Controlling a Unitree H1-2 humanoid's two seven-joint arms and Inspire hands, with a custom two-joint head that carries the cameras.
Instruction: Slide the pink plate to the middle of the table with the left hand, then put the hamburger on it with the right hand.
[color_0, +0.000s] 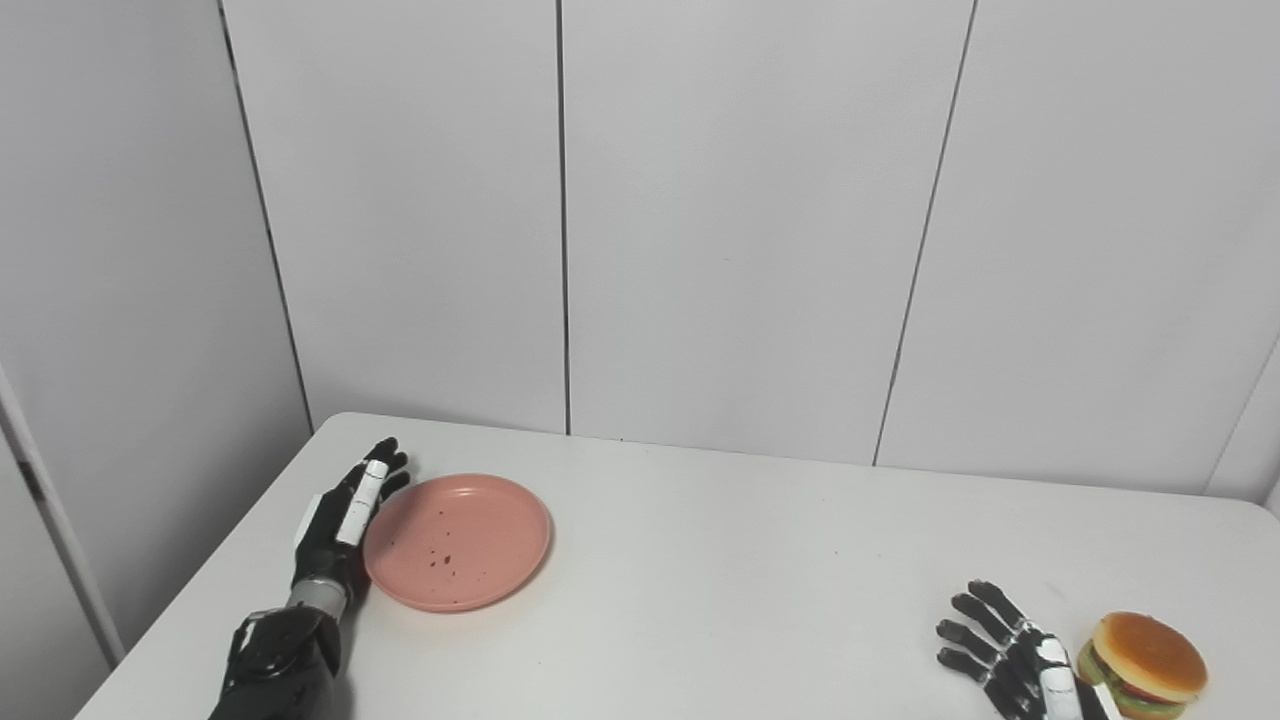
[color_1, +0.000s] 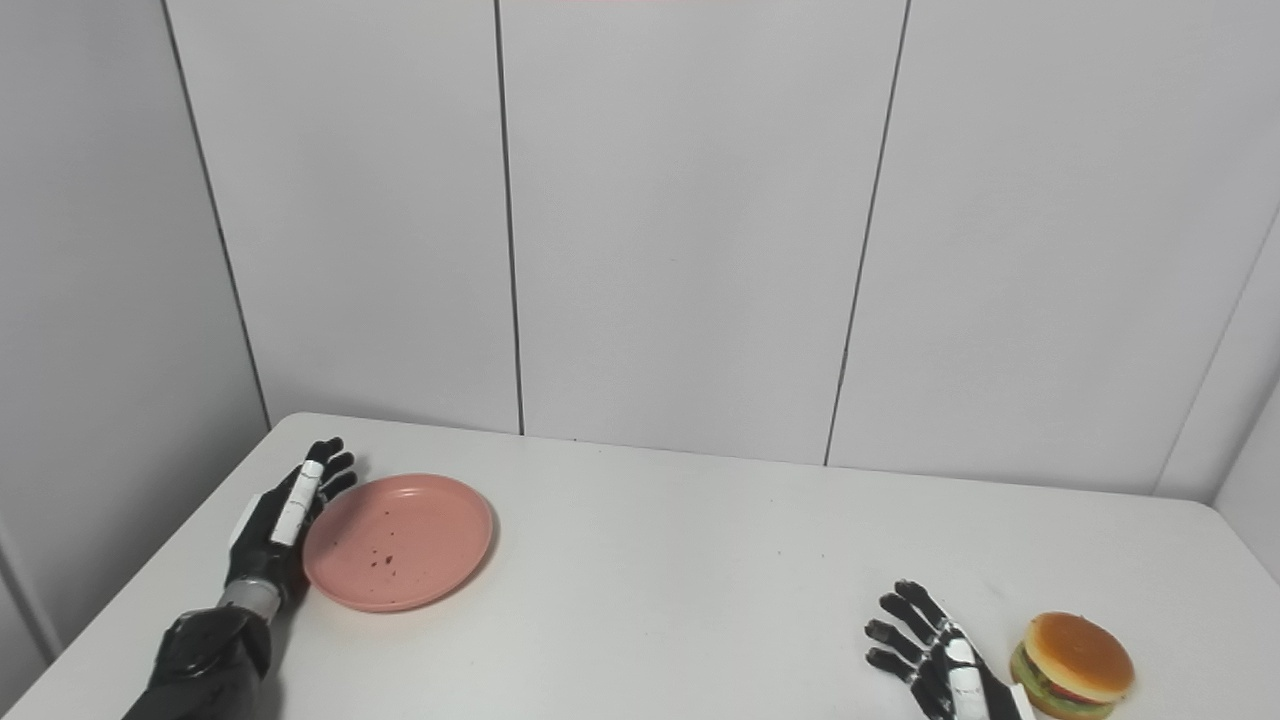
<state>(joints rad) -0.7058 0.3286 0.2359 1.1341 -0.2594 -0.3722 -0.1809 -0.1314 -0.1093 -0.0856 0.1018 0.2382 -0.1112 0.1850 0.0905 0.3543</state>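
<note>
left hand (color_0: 345, 520) flat against pink plate (color_0: 458, 541), no writing legible.

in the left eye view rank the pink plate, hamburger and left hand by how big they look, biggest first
1. pink plate, clearly the widest.
2. left hand, long but narrow.
3. hamburger, smallest in view, though it is close to the hand in area and cut by the bottom edge, so this pair is unsure.
</note>
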